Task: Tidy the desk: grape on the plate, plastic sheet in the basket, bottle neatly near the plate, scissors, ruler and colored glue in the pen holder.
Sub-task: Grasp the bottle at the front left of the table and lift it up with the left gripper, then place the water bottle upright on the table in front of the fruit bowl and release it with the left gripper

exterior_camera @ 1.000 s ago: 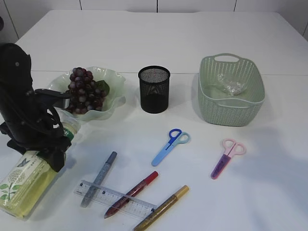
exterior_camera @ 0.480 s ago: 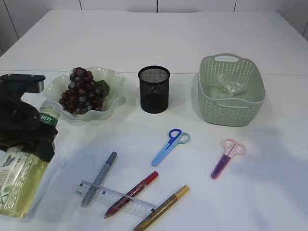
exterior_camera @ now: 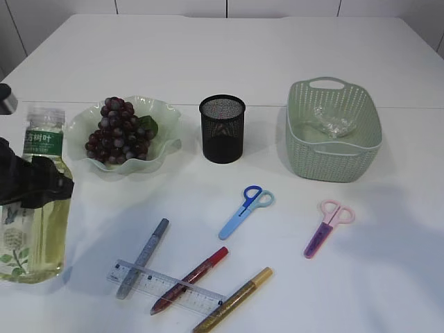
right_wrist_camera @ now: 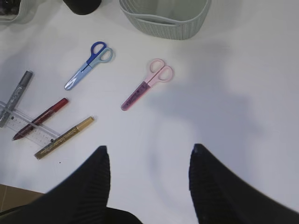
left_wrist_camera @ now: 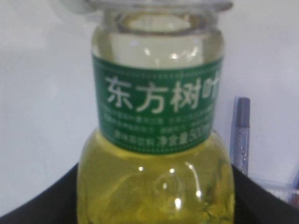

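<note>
Left gripper [exterior_camera: 28, 187] is clamped round the bottle [exterior_camera: 38, 208], held upright, long axis vertical, plate [exterior_camera: 163, 118] at two o'clock nearby. Right gripper [right_wrist_camera: 149, 161] hangs apart, empty, above bare table. Plate holds the grape [exterior_camera: 119, 137]; basket [exterior_camera: 333, 163] holds the plastic sheet [exterior_camera: 334, 125]; pen holder [exterior_camera: 222, 128] looks empty.

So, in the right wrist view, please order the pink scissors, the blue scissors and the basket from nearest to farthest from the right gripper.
Measured from the right gripper, open at the bottom edge of the view:
1. Pink scissors, just above the gripper, near the middle.
2. Blue scissors, higher up and to the left.
3. Basket, at the top edge, farthest.
</note>
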You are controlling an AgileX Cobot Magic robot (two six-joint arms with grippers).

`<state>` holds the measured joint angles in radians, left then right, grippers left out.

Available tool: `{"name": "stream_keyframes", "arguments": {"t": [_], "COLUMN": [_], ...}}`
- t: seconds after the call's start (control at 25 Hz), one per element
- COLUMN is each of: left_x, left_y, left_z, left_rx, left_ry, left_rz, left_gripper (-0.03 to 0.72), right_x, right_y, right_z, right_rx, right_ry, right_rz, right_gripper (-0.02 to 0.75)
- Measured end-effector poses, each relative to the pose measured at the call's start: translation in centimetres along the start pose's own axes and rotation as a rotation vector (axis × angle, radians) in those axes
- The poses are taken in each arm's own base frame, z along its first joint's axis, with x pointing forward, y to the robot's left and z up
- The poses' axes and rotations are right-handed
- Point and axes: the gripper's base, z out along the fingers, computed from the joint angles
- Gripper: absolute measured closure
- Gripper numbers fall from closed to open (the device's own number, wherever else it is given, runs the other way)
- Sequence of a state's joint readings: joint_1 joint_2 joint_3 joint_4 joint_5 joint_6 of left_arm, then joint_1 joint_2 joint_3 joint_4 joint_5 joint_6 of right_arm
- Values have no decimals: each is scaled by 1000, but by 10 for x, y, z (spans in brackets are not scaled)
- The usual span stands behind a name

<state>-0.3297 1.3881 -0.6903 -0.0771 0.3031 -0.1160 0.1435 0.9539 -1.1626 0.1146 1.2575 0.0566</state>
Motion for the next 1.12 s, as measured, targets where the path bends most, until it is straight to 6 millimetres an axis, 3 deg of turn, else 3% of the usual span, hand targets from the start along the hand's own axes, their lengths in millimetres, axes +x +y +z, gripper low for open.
{"name": "stream_keyframes", "arguments": {"t": [0.28, 0.56, 1.12], "left_x": [3, -6, -18], "left_y": [3, 1, -2], "left_z": [3, -2, -9], "left_rx": [22, 46, 76], "left_ry": [-246, -447, -613], "left_rz": [-4, 69, 97], "left_gripper": [241, 241, 241], "right_x": [5, 10, 12], "right_y": [0, 0, 0], "right_z": [-10, -18, -21], "right_rx": [-2, 2, 3], "right_ry": [-37, -63, -75], "right_rz": [-12, -19, -26], "right_gripper": [307, 307, 307]}}
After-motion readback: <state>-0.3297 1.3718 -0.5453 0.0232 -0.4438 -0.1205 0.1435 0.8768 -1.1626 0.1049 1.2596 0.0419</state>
